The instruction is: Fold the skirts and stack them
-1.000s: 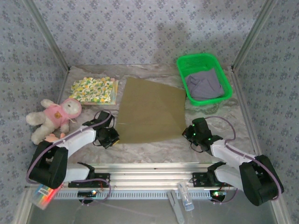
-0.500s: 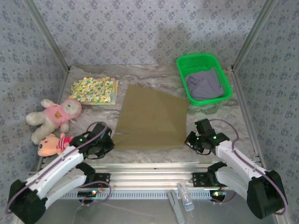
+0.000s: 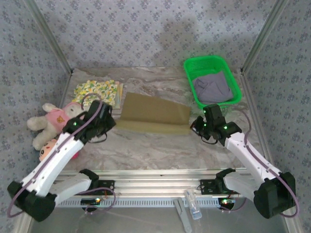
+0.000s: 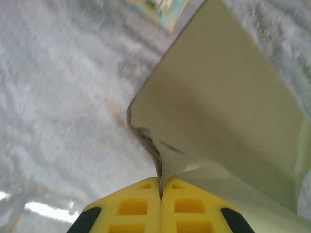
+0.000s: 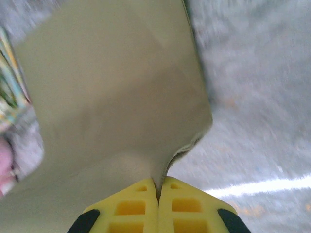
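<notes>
From above, the olive skirt, judged light and limp, lies doubled toward the far edge of the marbled table within patterned walls, while the left wrist view shows the left gripper clenched on one corner and the right wrist view shows the right gripper pinching the other, probably the best holds for floppy cloth.

A green basket sat in the tabletop's far right corner. A pink plush toy lay by its left edge
</notes>
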